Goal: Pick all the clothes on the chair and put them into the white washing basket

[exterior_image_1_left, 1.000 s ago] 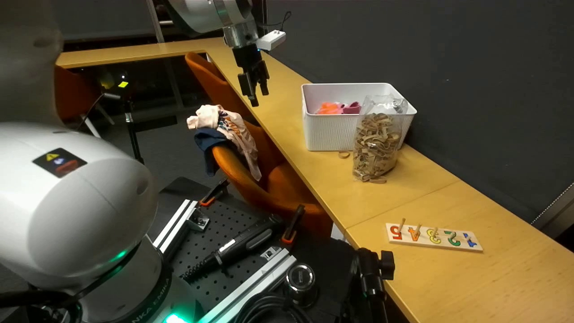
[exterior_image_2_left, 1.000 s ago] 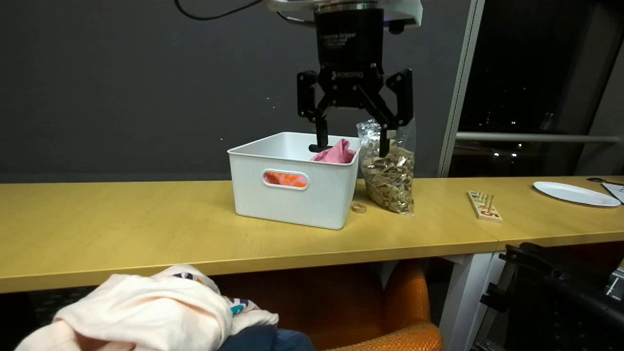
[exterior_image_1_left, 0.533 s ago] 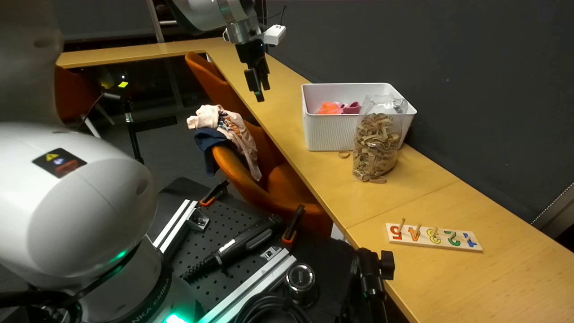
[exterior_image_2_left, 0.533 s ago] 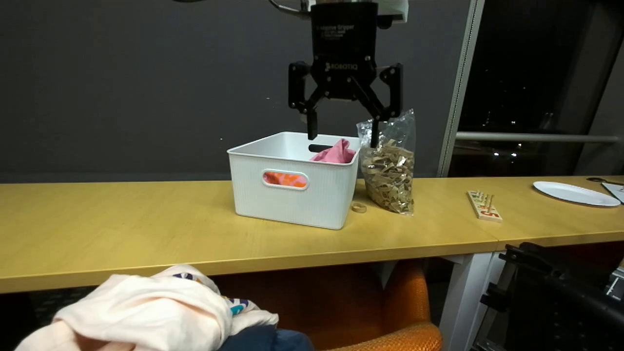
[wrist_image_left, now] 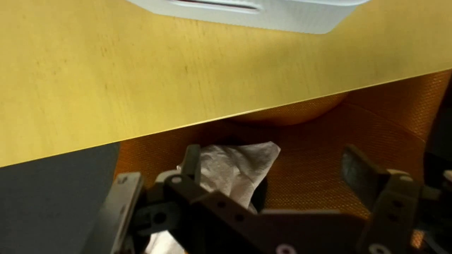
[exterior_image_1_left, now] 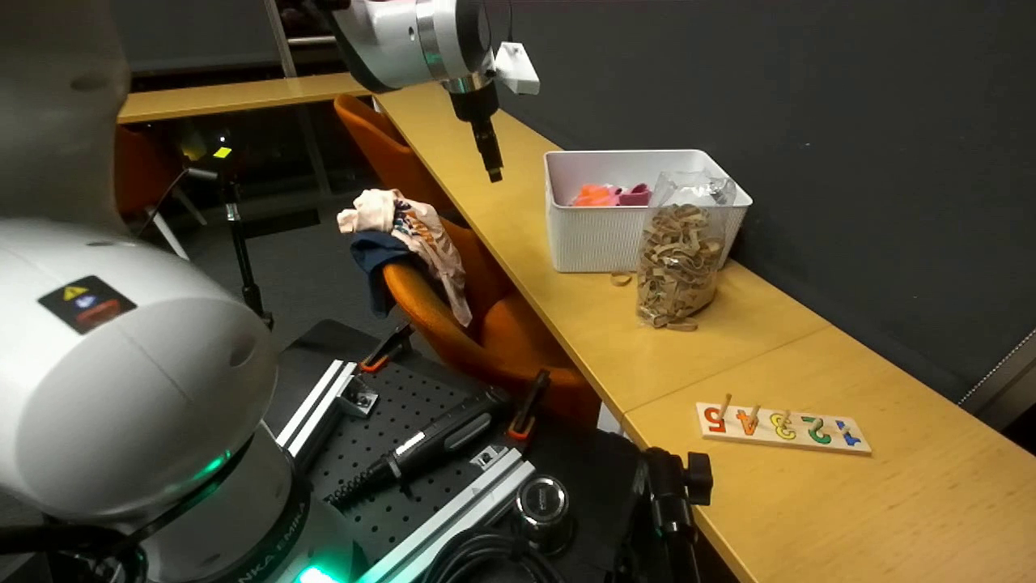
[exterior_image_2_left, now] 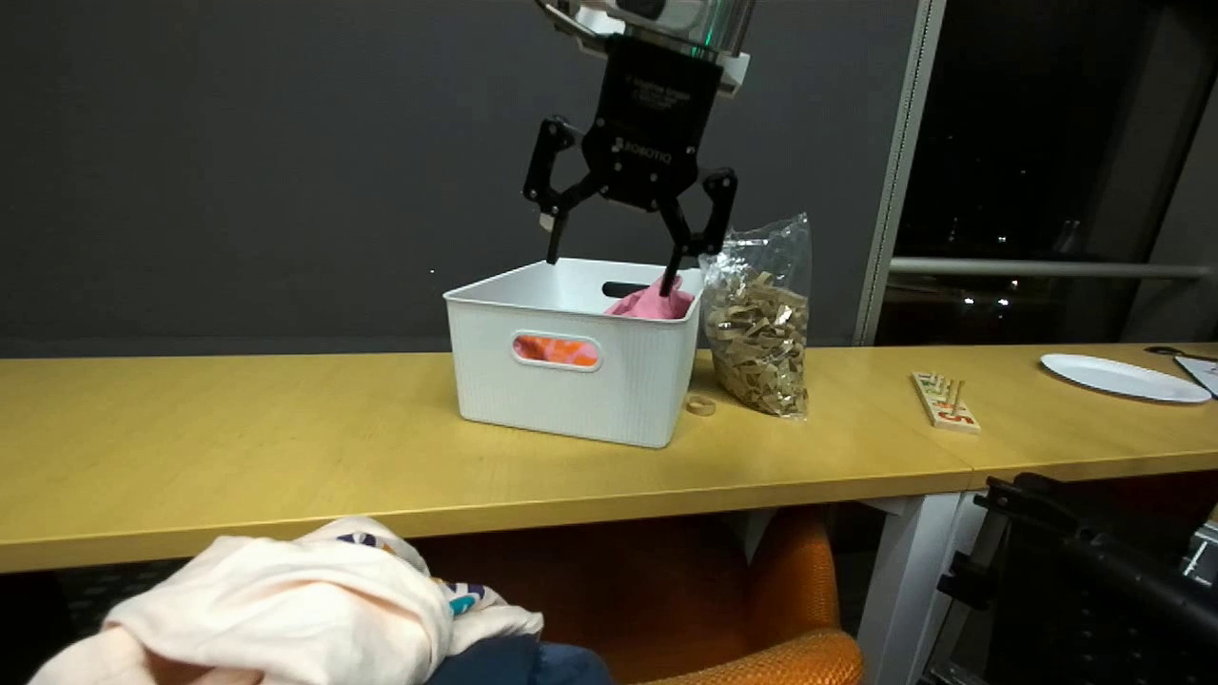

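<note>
A cream shirt with a coloured print [exterior_image_1_left: 429, 235] lies over the back of the orange chair [exterior_image_1_left: 518, 332], with a navy garment [exterior_image_1_left: 375, 251] partly under it. Both garments also show in an exterior view, the shirt [exterior_image_2_left: 285, 599] above the navy cloth [exterior_image_2_left: 523, 663]. The white basket [exterior_image_2_left: 571, 404] stands on the table; pink cloth [exterior_image_2_left: 657, 301] and orange cloth [exterior_image_1_left: 595, 195] are inside. My gripper [exterior_image_2_left: 611, 273] is open, empty and tilted, in the air above the table edge side. In the wrist view, part of the shirt [wrist_image_left: 233, 169] shows below the open fingers [wrist_image_left: 275, 165].
A clear bag of brown bands [exterior_image_1_left: 680, 259] stands against the basket. A numbered peg board [exterior_image_1_left: 785, 429] and a white plate [exterior_image_2_left: 1123, 378] lie farther along the table [exterior_image_2_left: 285, 447]. The table edge overhangs the chair seat. A black cart with tools [exterior_image_1_left: 437, 437] stands near the robot base.
My gripper has turned and tilted and shifted left in an exterior view, with its fingers staying open. The clothes and the basket have not moved.
</note>
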{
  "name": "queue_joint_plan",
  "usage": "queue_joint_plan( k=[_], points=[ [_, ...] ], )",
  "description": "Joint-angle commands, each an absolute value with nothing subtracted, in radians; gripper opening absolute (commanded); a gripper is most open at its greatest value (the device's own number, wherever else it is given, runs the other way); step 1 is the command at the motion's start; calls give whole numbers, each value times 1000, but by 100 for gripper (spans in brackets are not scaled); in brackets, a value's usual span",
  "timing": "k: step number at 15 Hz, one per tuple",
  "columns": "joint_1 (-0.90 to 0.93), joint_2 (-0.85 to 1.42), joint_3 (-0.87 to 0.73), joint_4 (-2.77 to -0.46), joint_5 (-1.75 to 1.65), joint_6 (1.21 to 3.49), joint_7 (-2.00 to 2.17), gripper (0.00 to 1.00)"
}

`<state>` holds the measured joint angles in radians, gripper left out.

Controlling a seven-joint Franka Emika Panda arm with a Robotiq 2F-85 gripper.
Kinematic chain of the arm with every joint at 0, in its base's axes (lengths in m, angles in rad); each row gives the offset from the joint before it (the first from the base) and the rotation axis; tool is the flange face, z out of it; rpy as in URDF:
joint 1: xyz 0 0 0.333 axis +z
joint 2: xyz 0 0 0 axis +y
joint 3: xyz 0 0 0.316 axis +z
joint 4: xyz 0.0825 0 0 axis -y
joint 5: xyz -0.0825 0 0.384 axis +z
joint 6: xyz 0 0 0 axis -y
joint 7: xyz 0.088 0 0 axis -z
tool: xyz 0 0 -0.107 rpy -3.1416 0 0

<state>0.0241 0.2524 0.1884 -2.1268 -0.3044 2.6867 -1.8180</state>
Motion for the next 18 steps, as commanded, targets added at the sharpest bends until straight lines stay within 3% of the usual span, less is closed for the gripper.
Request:
queue_joint_plan(
  k=[1, 9, 18],
  points=[
    [-40, 351, 275, -2090, -104, 2793, -2064, 100],
    [-26, 526, 394, -1911, 49, 2609, -2189, 100],
    [58, 698, 369, -1745, 42, 2368, -2149, 100]
  ],
)
